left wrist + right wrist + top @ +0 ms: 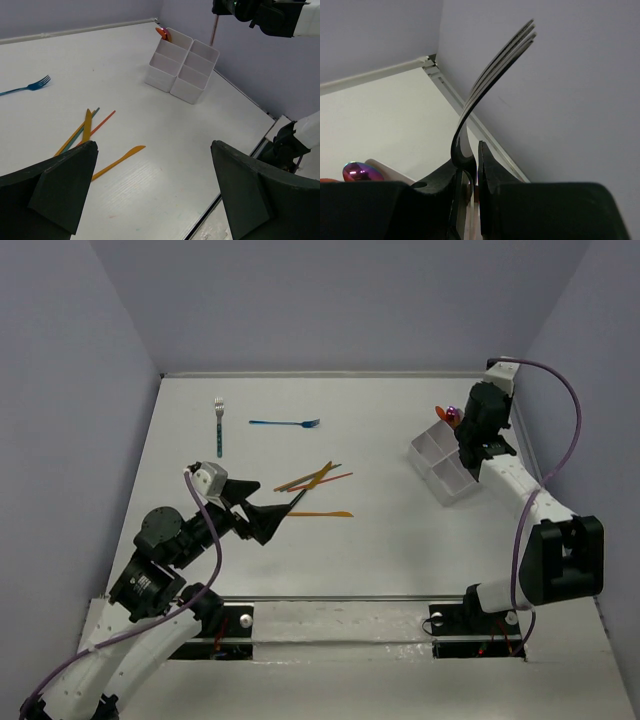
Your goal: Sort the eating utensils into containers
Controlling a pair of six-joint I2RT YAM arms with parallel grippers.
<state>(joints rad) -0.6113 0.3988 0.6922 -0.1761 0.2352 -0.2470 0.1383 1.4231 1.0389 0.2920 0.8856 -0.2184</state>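
Containers (445,465) far right on the table (400,550).
A fork (218,426) lies far left, a second fork (285,423) right of it; nearer, a crossed heap (313,478), a knife (322,513) just before it.

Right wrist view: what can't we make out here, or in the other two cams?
- Right wrist: the fork handle below the grip, hidden inside the right hand.
- Top: contents of the container far compartments, covered by the right arm and hand.
- Top: the crossed utensils, too small to tell knife from fork or spoon.
- Left wrist: the right hand, cut off by the top edge.
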